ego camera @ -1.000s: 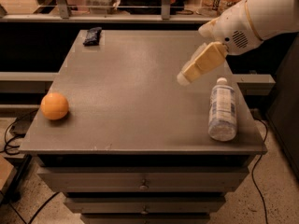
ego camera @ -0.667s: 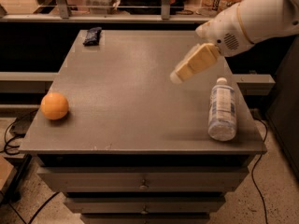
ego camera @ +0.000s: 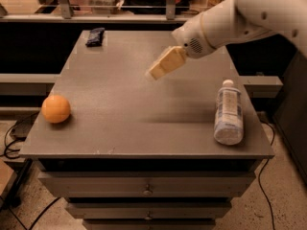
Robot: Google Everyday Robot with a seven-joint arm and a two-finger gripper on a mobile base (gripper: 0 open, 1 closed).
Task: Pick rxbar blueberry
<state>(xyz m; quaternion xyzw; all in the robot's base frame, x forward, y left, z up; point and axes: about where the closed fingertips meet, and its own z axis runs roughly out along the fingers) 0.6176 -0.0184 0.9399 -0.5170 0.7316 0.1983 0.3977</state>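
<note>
Navy-wrapped rxbar blueberry [ego camera: 95, 36] lies flat at the far-left corner of the counter [ego camera: 144, 128], untouched. Tan end effector [ego camera: 156, 72] has slid left vs. a sec ago and now hangs above the counter's middle, towards the far edge. It's empty & well apart from the bar; can't tell if its fingers are apart or together. Orange ball [ego camera: 55, 109] by the near-left corner & clear bottle [ego camera: 229, 111] lying near the right edge haven't budged. Approach looks underway, heading OK, but more travel to the far-left corner plus a descent is needed before any grasp.
</note>
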